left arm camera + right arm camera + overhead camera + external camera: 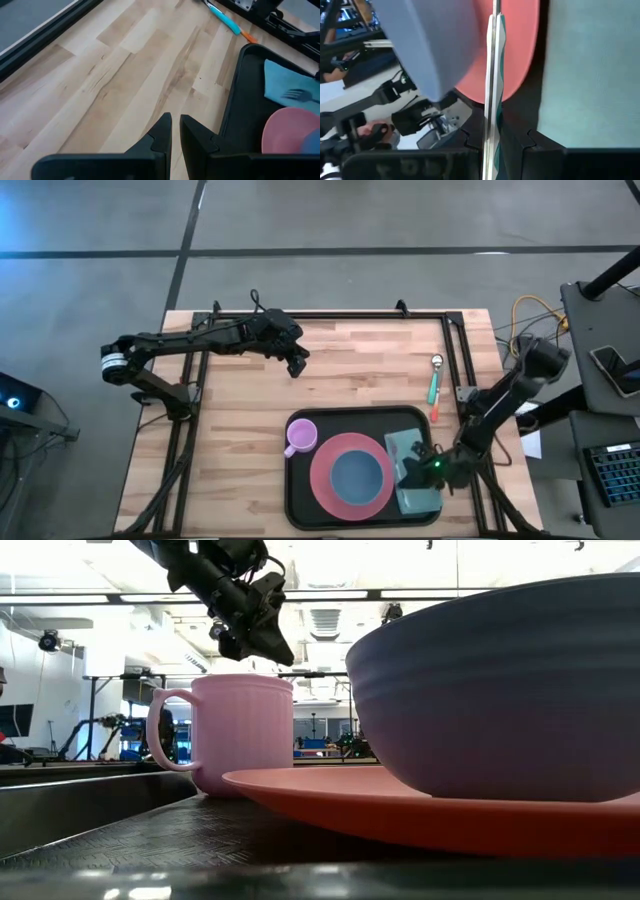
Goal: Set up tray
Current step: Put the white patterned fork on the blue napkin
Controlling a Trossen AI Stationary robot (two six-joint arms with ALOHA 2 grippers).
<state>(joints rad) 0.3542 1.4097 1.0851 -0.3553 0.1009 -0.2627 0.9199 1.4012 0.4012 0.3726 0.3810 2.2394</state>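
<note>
The black tray [300, 505] lies at the table's near edge. On it are a pink plate [325, 480] carrying a blue bowl [357, 476], a pink mug [301, 436] and a teal napkin [405, 442] with a fork [297, 94] on it. My right gripper [428, 470] is low over the tray between plate and napkin, shut on a thin silver-and-teal utensil [493, 75]. My left gripper [297, 363] hangs shut above bare table, left of and beyond the tray. My right gripper pinches the thin utensil between its two fingers [472, 137], at the teal part [496, 117]. The utensil shows edge-on and runs forward along the fingers, past the plate's rim [520, 60]. Whether its far end rests on anything cannot be told.
A teal-handled spoon [434, 380] and an orange-ended piece [436, 412] lie on the wood beyond the tray's right corner. Black frame rails [460, 350] run along the table's far and side edges. Bare wood [125, 75] stretches under my left gripper.
</note>
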